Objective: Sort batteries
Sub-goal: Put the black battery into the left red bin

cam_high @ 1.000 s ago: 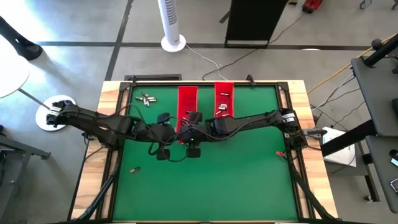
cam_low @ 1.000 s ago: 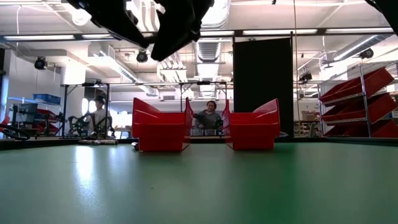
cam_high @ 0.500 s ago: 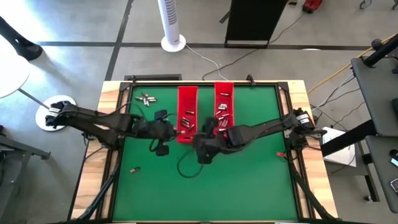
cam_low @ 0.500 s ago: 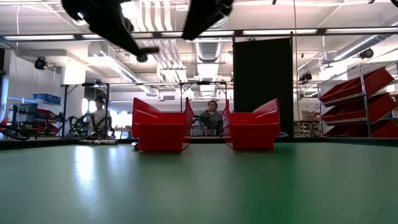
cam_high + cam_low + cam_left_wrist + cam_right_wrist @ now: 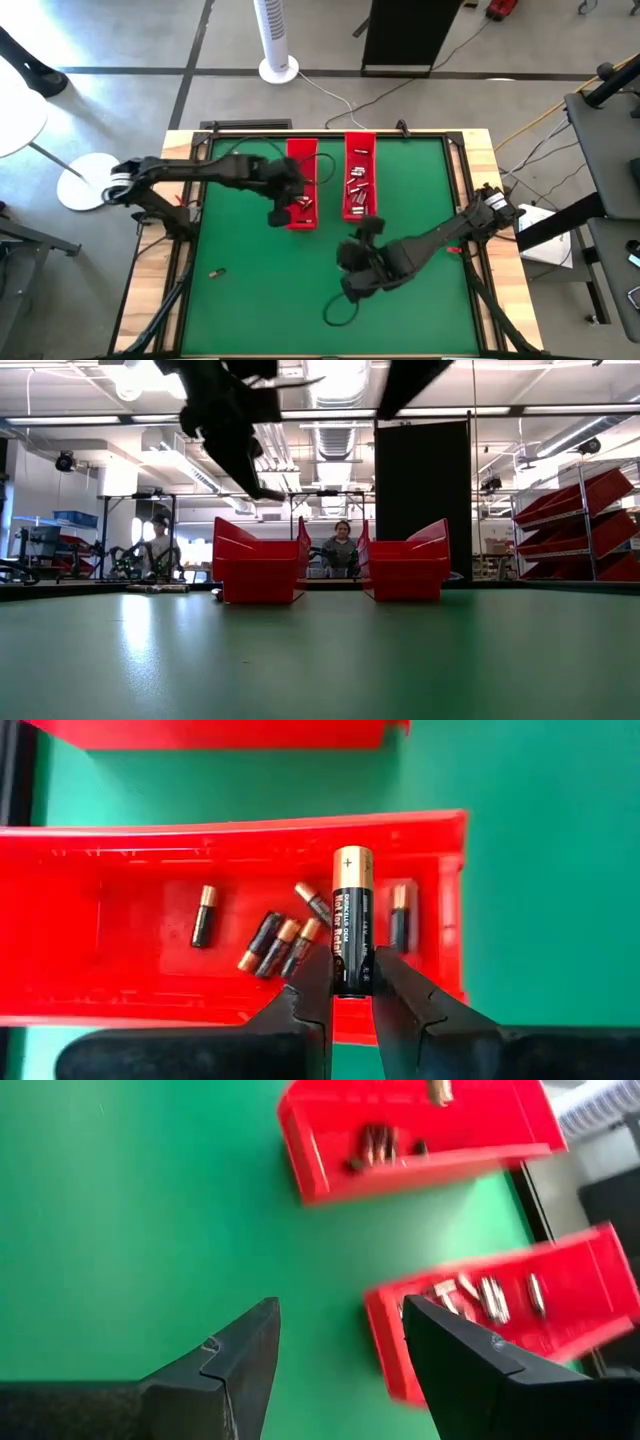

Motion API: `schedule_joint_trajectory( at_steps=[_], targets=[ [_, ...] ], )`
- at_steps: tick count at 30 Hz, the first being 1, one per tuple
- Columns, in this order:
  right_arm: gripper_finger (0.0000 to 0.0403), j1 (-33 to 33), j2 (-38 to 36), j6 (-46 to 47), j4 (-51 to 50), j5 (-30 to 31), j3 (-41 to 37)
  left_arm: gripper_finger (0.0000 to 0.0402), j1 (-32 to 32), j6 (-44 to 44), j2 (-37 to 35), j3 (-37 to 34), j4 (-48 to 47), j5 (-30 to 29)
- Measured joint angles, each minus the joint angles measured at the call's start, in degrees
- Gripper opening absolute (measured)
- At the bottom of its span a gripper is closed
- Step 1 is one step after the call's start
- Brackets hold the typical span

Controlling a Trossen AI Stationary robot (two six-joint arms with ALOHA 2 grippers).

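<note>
Two long red trays, the left tray (image 5: 300, 155) and the right tray (image 5: 361, 146), lie at the far middle of the green mat, each with several batteries inside. My left gripper (image 5: 283, 212) hangs over the near end of the left tray (image 5: 100, 920), shut on a black-and-copper battery (image 5: 352, 915). Several like batteries (image 5: 275, 942) lie on that tray's floor. My right gripper (image 5: 352, 278) stands open over the bare mat, nearer the table's front, with nothing between its fingers (image 5: 250, 1350). My left gripper pinches the battery's lower half (image 5: 352, 975) between its two fingertips. The fingers slant down from above and lie along the battery, whose copper plus end points away from them. The battery is lifted clear above the tray.
One loose battery (image 5: 215, 271) lies on the mat near the left front. A black frame (image 5: 180, 150) borders the mat. A loop of cable (image 5: 335, 312) hangs by the right arm. Beyond the table, people (image 5: 340, 550) sit in the room.
My left gripper has swung toward the far edge and to the right, and now hangs over the left tray with the battery still held. My right gripper has drawn back from the trays toward the table's near edge and right.
</note>
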Motion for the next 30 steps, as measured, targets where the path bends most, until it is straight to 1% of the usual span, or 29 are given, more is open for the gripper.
schedule_joint_trajectory(
  at_steps=[5,8,11,14,16,19,24,30],
  targets=[
    [0.0206,5.8,0.0,13.1,-10.5,-0.1,-0.2,0.0026,2.8,2.4,6.8,7.7,-8.4,0.0],
    [0.0206,9.3,-0.1,19.8,-13.5,0.0,-0.5,0.0026,3.3,3.4,9.0,10.6,-8.8,-0.1],
    [0.0206,12.3,-0.1,23.5,-13.5,1.0,-1.4,0.0026,3.7,5.6,11.1,12.1,-8.3,0.0],
    [0.0206,14.8,-0.1,26.1,-13.6,3.4,-2.7,0.0026,4.9,6.8,14.0,12.7,-9.6,-0.2],
    [0.0206,16.1,-0.1,27.6,-13.7,3.4,-3.5,0.0026,5.6,6.7,15.7,12.8,-11.3,-0.4],
    [0.0206,17.4,-0.1,29.4,-14.0,3.5,-3.7,0.0026,6.1,6.5,17.5,12.7,-10.0,-0.6],
    [0.0206,17.9,-0.1,30.7,-14.0,4.4,-4.0,0.0026,6.1,7.2,19.6,13.3,-8.3,-0.6],
    [0.0205,17.9,-0.1,30.8,-14.0,4.5,-4.3,0.0026,7.5,7.6,23.0,13.4,-8.0,-0.6]
  ],
)
